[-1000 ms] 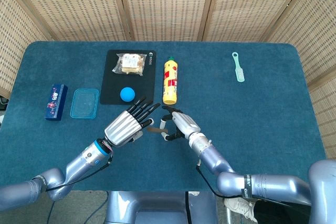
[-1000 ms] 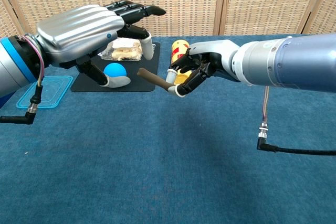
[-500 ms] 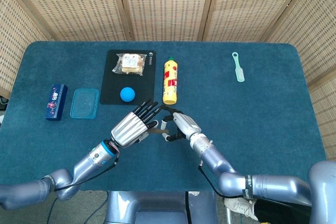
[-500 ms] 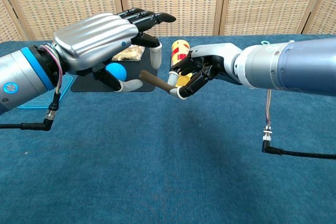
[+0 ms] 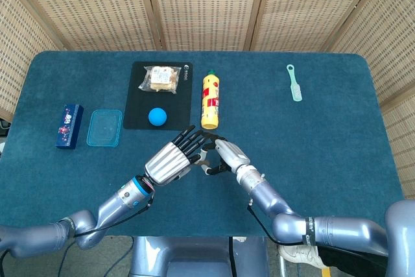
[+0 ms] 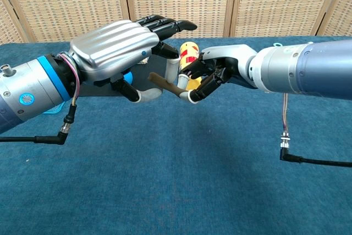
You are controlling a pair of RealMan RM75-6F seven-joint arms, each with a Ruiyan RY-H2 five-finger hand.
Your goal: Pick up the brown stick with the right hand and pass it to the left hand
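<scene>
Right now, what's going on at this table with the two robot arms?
A handover is under way above the table. The right hand pinches one end of the brown stick and holds it out to the left hand, whose open fingers reach over and around the free end. The left hand hasn't visibly closed on it yet.

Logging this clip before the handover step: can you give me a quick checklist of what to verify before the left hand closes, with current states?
1. Right hand pinches the thin brown stick: ok.
2. Stick's free end points toward the left hand: ok.
3. Left hand's fingers apart, holding nothing: ok.
4. Stick lies between the left hand's thumb and fingers: ok.
5. Stick held clear of the blue table: ok.
6. Yellow bottle clear of both hands: ok in head view.
</scene>
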